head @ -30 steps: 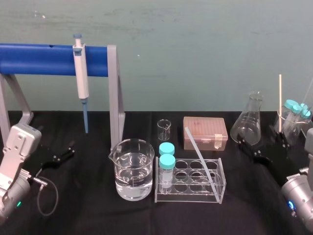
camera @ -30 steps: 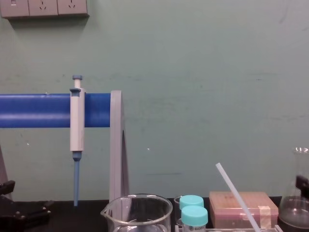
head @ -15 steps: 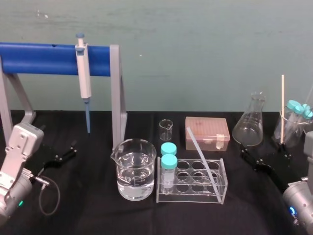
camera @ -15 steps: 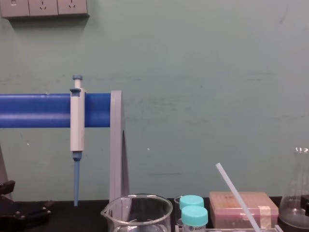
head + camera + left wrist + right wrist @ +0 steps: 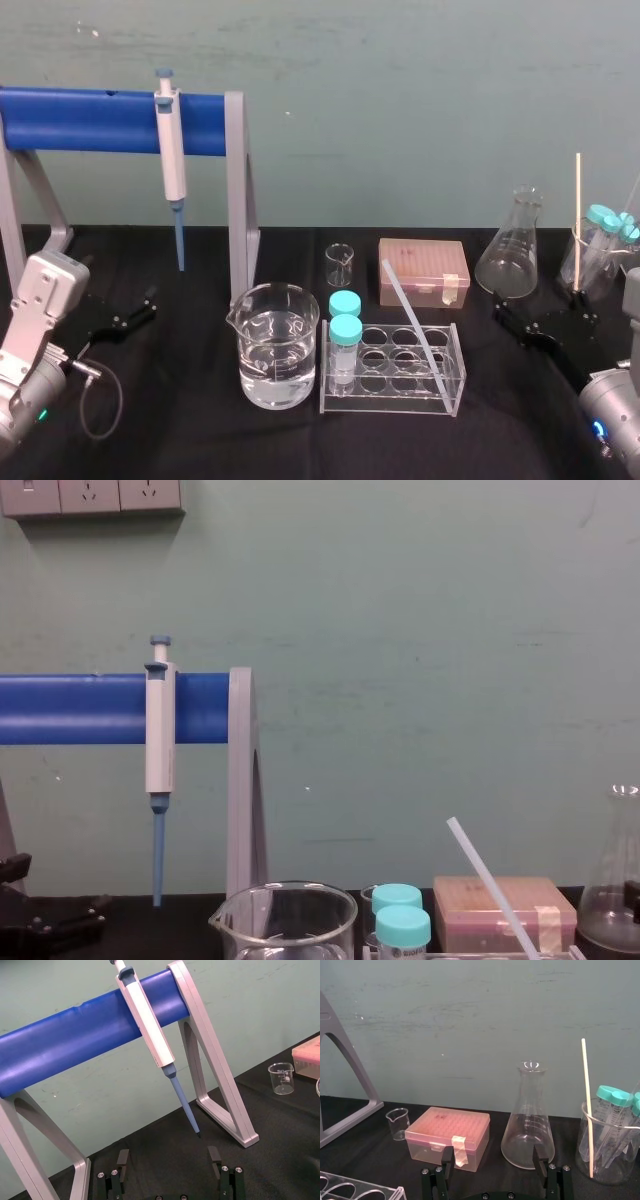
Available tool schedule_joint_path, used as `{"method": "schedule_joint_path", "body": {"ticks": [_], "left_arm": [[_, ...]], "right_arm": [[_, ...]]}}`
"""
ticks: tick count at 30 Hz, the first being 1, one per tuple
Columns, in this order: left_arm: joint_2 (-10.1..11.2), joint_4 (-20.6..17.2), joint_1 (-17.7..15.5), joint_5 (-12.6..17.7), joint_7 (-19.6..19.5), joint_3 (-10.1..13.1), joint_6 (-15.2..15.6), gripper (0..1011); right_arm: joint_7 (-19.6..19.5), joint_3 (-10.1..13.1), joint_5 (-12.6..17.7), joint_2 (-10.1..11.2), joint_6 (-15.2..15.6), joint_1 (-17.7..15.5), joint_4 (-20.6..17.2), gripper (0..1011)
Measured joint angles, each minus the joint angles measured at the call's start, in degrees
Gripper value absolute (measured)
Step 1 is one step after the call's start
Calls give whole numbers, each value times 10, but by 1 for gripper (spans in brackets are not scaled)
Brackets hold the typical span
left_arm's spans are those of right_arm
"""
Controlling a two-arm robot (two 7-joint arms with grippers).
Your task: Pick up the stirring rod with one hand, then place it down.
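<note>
The stirring rod (image 5: 577,215) is a thin pale stick, taller than the flask. It stands upright in a glass beaker (image 5: 590,262) at the far right of the table, and appears again as the stirring rod (image 5: 587,1105). My right gripper (image 5: 545,322) hovers low over the black cloth just in front of the flask and that beaker, short of the rod. It is open, and nothing lies between its fingers (image 5: 538,1157). My left gripper (image 5: 128,318) rests open near the blue stand on the left, its fingers (image 5: 122,1160) empty.
An Erlenmeyer flask (image 5: 510,250) stands left of the rod's beaker, which also holds teal-capped tubes (image 5: 612,1110). A pink tip box (image 5: 422,270), a tube rack (image 5: 395,368) with a translucent tube leaning in it, a water beaker (image 5: 275,345) and a pipette (image 5: 170,160) on the blue stand fill the middle and left.
My right gripper has sunk slightly in front of the flask and stays open. The rod and the left arm have not moved.
</note>
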Motion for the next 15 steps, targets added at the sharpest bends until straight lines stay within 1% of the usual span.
{"method": "schedule_joint_path", "body": {"ticks": [15], "left_arm": [[0,0,0,0,0,0,0,1000]], "right_arm": [[-1,0,0,0,-1,0,-1,1002]]}}
